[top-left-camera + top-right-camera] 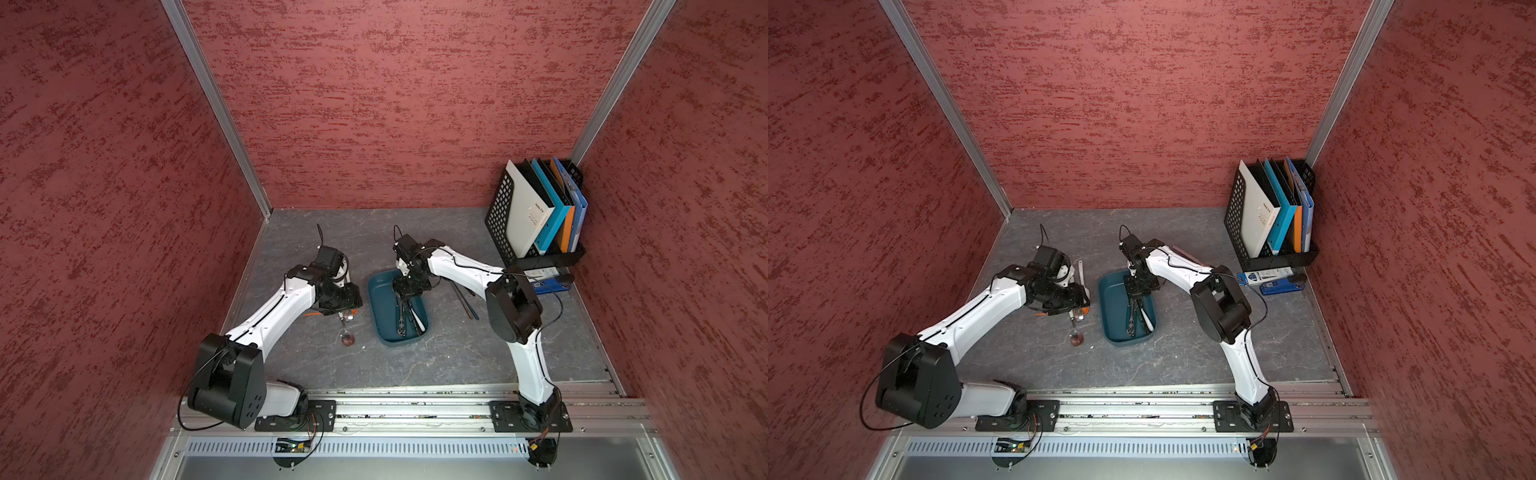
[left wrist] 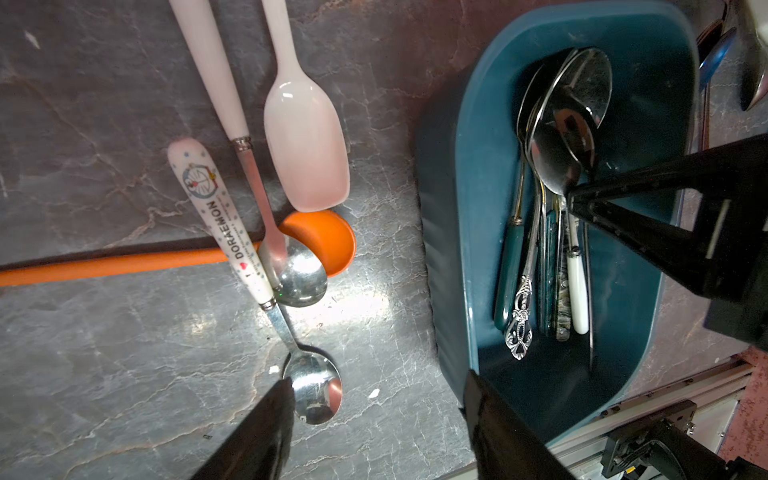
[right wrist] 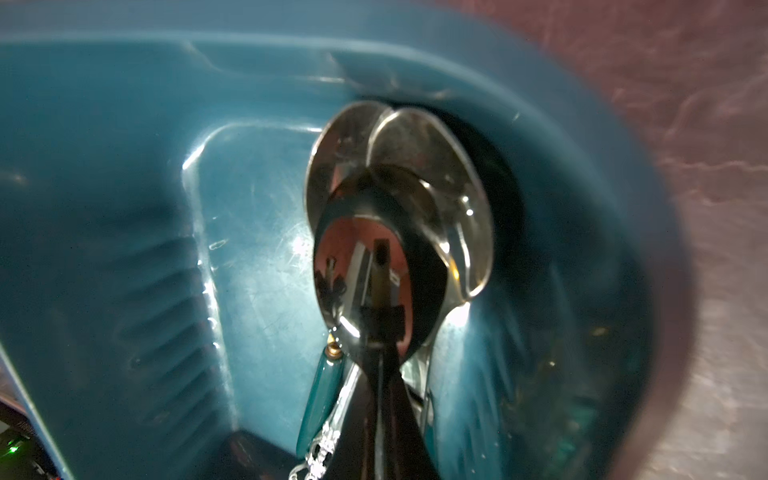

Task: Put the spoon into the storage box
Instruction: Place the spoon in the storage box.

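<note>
Storage box [image 2: 465,216], teal and shallow, sits on the grey table [image 2: 104,353] between the arms and holds a bundle of spoons, their bowls together at one end. Right gripper [image 3: 380,345] reaches inside it, clenched on the neck of the topmost steel spoon [image 3: 365,257]. Left gripper [image 2: 378,378] hangs released beside the box over a Doraemon-handled spoon [image 2: 216,208], with a pink plastic spoon [image 2: 305,145] and an orange spoon [image 2: 324,237] close by.

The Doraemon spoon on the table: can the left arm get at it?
Probably yes. The left arm hangs right above the Doraemon spoon, jaws open, with nothing covering it. The white-handled spoon crowds its handle, though.
</note>
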`<move>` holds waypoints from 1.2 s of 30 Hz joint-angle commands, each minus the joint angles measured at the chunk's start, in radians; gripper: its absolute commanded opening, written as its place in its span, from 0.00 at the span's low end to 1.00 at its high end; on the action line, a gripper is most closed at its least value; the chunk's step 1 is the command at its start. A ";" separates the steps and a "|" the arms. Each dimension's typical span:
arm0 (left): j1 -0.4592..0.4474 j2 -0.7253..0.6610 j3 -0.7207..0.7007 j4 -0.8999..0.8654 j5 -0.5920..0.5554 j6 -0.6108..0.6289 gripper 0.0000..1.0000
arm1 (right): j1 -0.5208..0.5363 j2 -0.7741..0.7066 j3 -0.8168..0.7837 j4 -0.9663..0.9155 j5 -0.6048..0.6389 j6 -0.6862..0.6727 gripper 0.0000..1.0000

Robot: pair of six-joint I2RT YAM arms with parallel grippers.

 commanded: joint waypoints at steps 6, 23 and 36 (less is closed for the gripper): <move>-0.015 0.015 0.043 -0.020 -0.019 -0.009 0.68 | 0.004 0.040 0.015 0.005 0.013 0.007 0.06; -0.043 0.069 0.097 -0.050 -0.041 -0.001 0.68 | 0.004 -0.051 0.013 -0.030 0.053 -0.018 0.29; -0.134 0.261 0.267 -0.121 -0.088 0.039 0.68 | -0.039 -0.231 -0.013 -0.055 0.159 -0.381 0.36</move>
